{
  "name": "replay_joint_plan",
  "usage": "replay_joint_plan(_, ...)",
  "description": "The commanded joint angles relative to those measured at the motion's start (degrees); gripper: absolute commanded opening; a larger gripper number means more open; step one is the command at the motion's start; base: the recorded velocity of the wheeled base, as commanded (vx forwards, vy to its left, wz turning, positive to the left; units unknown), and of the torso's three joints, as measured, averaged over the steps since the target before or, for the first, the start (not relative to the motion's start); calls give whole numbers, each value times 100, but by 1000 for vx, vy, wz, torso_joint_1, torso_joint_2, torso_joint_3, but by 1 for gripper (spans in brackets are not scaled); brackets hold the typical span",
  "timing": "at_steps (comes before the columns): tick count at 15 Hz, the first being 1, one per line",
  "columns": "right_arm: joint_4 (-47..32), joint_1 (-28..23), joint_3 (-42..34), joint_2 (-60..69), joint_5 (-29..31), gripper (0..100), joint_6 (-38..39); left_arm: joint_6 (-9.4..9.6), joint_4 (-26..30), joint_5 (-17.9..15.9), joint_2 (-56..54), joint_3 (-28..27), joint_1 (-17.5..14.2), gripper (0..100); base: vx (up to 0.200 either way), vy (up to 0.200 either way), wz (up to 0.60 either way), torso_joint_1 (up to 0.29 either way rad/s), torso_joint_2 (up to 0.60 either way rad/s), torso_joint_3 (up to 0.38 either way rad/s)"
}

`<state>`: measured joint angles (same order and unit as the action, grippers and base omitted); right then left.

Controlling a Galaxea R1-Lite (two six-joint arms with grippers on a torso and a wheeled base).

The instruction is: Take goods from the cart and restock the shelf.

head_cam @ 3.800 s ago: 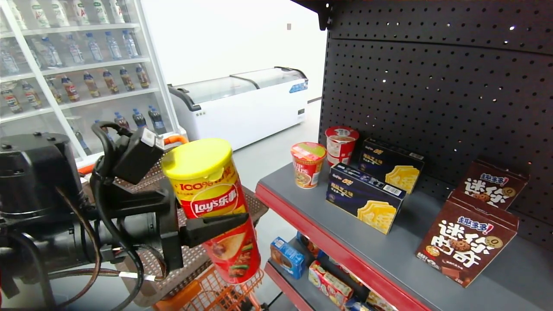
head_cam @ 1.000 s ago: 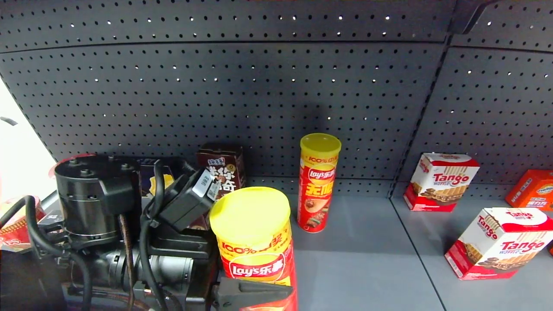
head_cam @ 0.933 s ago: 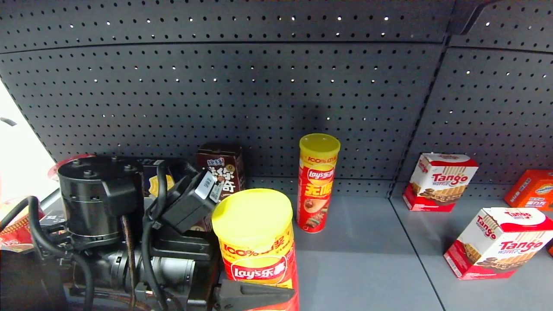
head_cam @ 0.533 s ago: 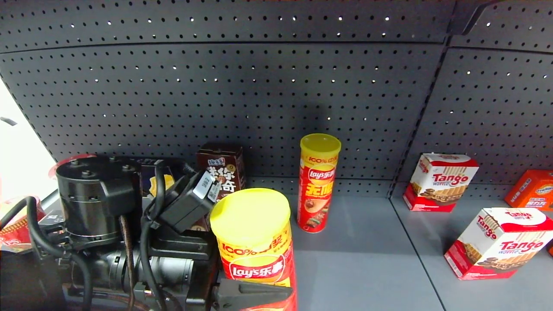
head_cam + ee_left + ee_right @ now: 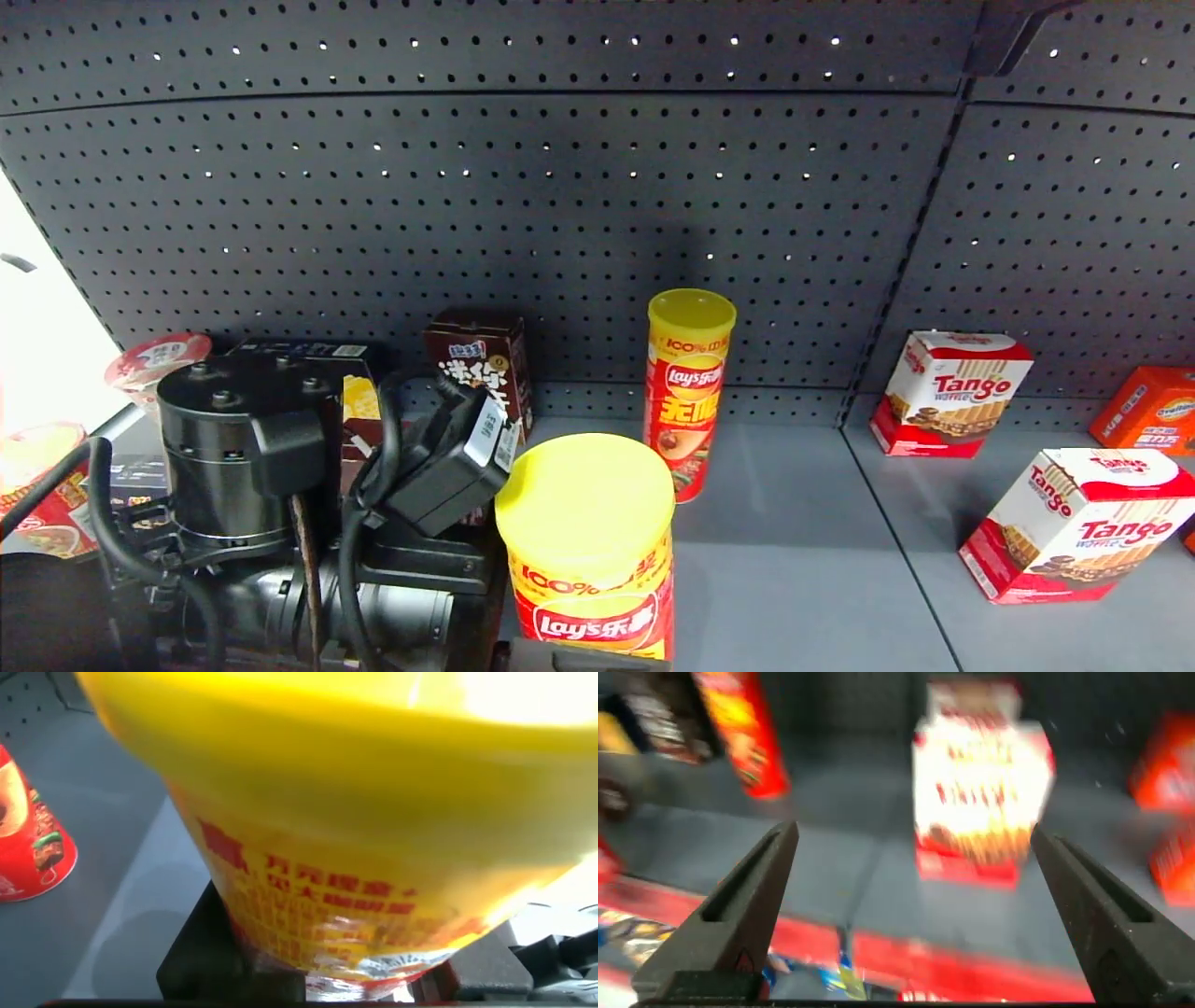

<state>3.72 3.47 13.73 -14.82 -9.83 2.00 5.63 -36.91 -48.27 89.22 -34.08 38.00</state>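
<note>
Shelf [image 5: 794, 560]: chip can [image 5: 686, 392] upright; left tool [image 5: 583, 653] grips second can [image 5: 588, 541].

Head camera looks down at the shelf [image 5: 794, 560]; wrist cameras view it nearer.

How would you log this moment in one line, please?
stage: restocking | left jaws: shut on chip can, upright at shelf | second chip can: standing farther back | right jaws: open, empty
</note>
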Motion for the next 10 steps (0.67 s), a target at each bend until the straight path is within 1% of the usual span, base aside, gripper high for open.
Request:
replay_joint_plan(1, 366, 646, 1466, -2350, -441, 100, -613, 8, -9, 46, 25, 33, 15, 0, 0, 0, 0, 0, 0, 0)
replay_joint_plan(3, 349, 1129, 2099, -3106, -758, 100, -710, 8, -9, 160, 7, 33, 15, 0, 0, 0, 0, 0, 0, 0)
replay_joint_plan(5, 428, 1648, 2574, -4081, -925, 100, -727, 8, 17, 178, 7, 51, -21, 0, 0, 0, 0, 0, 0, 0)
replay_joint_plan(7, 621, 1867, 2864, -4661, -1092, 100, -736, -1, 9, 204, 7, 7, -29, 0, 0, 0, 0, 0, 0, 0)
replay_joint_plan(8, 876, 1955, 3031, -5136, -1250, 100, -798, 8, -9, 204, -1, -2, -100, 0, 0, 0, 0, 0, 0, 0)
replay_joint_plan(10, 1114, 2078, 3189, -5610, -1478, 100, -1114, 17, -9, 196, -37, 33, -205, 0, 0, 0, 0, 0, 0, 0)
